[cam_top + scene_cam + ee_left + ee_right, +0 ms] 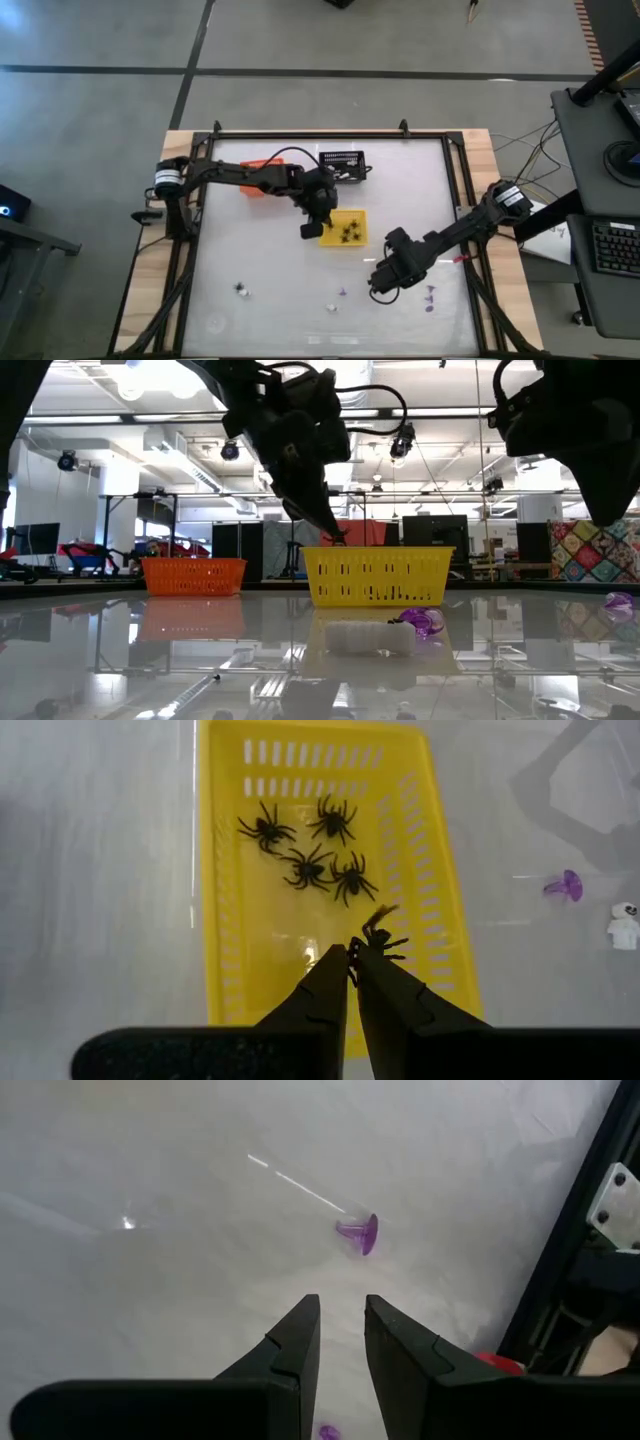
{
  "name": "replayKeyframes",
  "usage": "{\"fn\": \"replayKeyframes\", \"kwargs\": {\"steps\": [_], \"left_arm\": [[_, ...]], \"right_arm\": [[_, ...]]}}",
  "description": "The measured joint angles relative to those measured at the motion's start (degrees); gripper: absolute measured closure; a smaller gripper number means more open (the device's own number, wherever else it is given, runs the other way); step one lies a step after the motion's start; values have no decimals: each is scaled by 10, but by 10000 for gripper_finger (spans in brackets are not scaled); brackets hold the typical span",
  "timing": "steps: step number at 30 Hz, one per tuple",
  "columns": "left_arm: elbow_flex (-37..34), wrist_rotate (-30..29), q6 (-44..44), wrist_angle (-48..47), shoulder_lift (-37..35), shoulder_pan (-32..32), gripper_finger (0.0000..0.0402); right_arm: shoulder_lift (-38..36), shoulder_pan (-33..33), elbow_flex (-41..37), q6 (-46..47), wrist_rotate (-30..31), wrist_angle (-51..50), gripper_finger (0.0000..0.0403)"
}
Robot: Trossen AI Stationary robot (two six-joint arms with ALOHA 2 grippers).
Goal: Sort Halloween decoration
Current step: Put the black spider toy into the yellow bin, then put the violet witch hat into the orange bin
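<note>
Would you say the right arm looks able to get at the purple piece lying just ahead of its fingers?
Probably yes. The right gripper hovers over bare table with its fingers slightly apart, and the purple piece lies just beyond them with nothing between. The left gripper is away at the yellow basket.

Left claw (352, 958) nearly shut, pointing down; right claw (341, 1312) parted, hovering.

yellow basket (230, 870), slotted walls, centre | black spiders (305, 845) inside it | orange basket (193, 575), left of frame | black basket (342, 160), upper centre | purple piece (358, 1233), translucent, centre | white piece (624, 923), right edge
</note>
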Motion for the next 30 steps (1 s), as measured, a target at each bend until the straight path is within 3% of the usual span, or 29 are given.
{"fn": "replayKeyframes", "kwargs": {"steps": [8, 12, 17, 21, 30], "left_arm": [[9, 0, 0, -6, 0, 0, 334], [15, 0, 6, -57, -3, 0, 314], [23, 0, 24, -104, -20, -1, 310], [27, 1, 25, -120, -40, -1, 310], [27, 1, 24, -146, -94, -1, 310]], "right_arm": [[0, 13, -1, 68, 50, -12, 330], [0, 12, -12, 111, 58, -48, 330], [-12, 12, -58, 143, 31, -51, 330], [-43, 11, -118, 156, -6, 2, 330], [-134, 0, -218, 183, -4, 89, 330]]}}
